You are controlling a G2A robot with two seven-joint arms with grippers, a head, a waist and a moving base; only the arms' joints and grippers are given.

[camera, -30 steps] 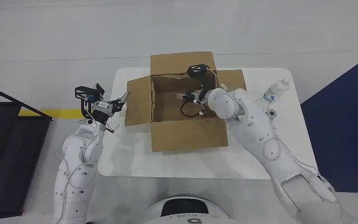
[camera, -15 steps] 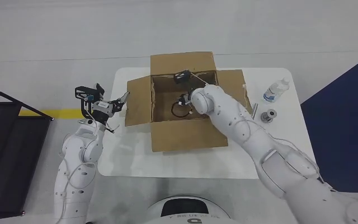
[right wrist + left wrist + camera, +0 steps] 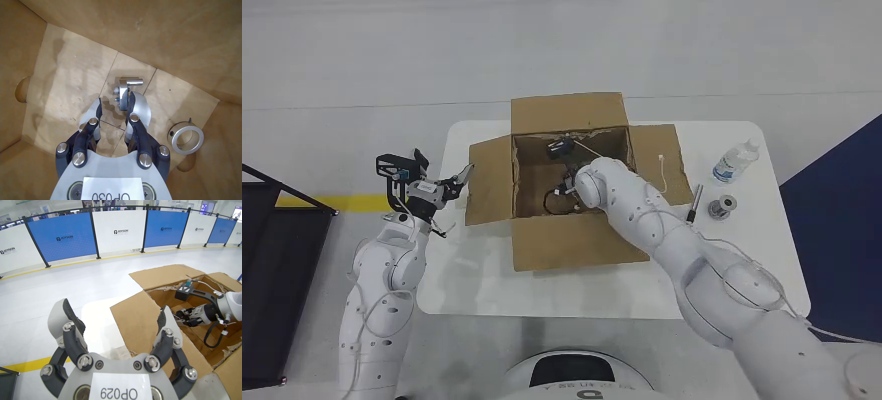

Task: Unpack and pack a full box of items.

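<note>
Inside the brown cardboard box [image 3: 577,240], which stood with its flaps open on the white table [image 3: 482,290], I had my right gripper [image 3: 115,100] low over the floor. Its fingers were parted and nothing was clamped. One pad [image 3: 132,101] lay against the side of a small silver metal bracket with a short round pin [image 3: 122,94], and the other finger stood clear of it. A silver metal collar ring [image 3: 200,138] lay on the box floor near the gripper, close to a wall and apart from the bracket.

Outside the box, beyond its right flap, a clear plastic bottle [image 3: 732,162], a second metal ring [image 3: 722,208] and a thin metal rod [image 3: 695,200] sat near one another on the table. My left gripper [image 3: 115,308] hung over the table's left edge beside the left flap, fingers spread wide and empty.

From above, my right forearm covered the lower right part of the box interior, hiding the bracket and the collar ring. In the left wrist view the right gripper's fingers were visible inside the box. A thin white cord [image 3: 662,170] on the right flap was too small for me to identify.
</note>
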